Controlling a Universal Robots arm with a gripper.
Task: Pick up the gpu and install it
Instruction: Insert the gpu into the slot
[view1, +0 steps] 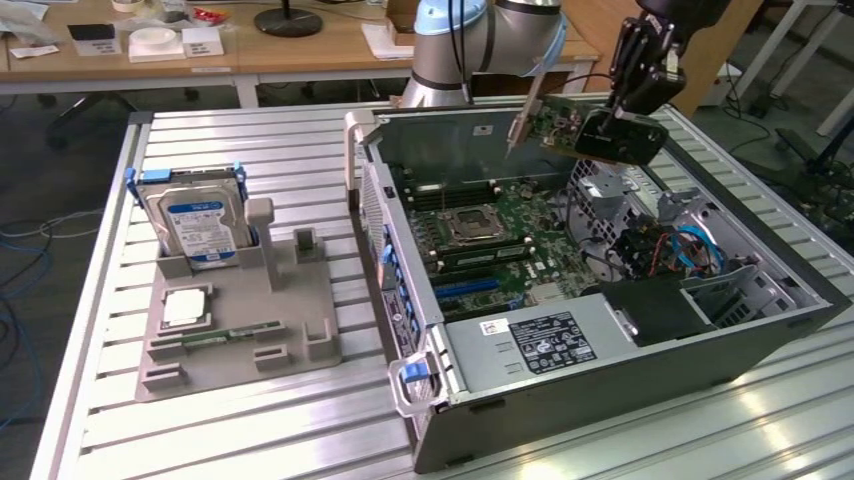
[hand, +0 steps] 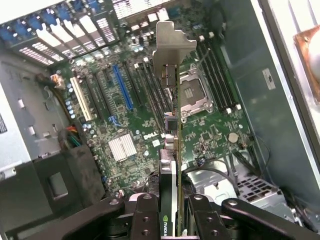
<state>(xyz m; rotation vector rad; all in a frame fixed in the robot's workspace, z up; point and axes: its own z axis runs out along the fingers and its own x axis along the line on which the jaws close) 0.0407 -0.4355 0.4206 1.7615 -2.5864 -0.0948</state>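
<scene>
The claw (view1: 617, 138) (hand: 170, 225) hangs over the open computer case (view1: 761, 330), and it's clamped on the gpu (view1: 561, 125) (hand: 167, 180). Its jaws are drawn in narrow, with a black finger (hand: 145, 220) pressed to each flat side of the card. From the wrist view the card runs edge-on straight away from the claw. Its pale metal bracket (view1: 523, 118) (hand: 170, 50) sits at the end farthest from the grip. The card is up in the air, clear of everything inside the case.

Right below the claw lies the green motherboard (view1: 501, 245) (hand: 130, 115). A small silver heat sink (hand: 122, 147) sits on it nearest the claw. Farther out are a blue expansion slot (hand: 122, 87) and the square processor socket (view1: 470, 228) (hand: 195, 92), one on either side of the hanging card. At the case's end away from the claw there's a power supply (view1: 541, 345) with a dark label.

Well apart from the claw, outside the case on the ribbed metal table (view1: 267, 140), is a grey holder tray (view1: 287, 300). A silver hard drive (view1: 198, 225) with a blue label stands upright in it. A slim green memory stick (view1: 220, 337) lies flat in the tray, beside a square chip (view1: 184, 308). Beyond the arm stands a wooden desk (view1: 267, 50) with odds and ends on it.
</scene>
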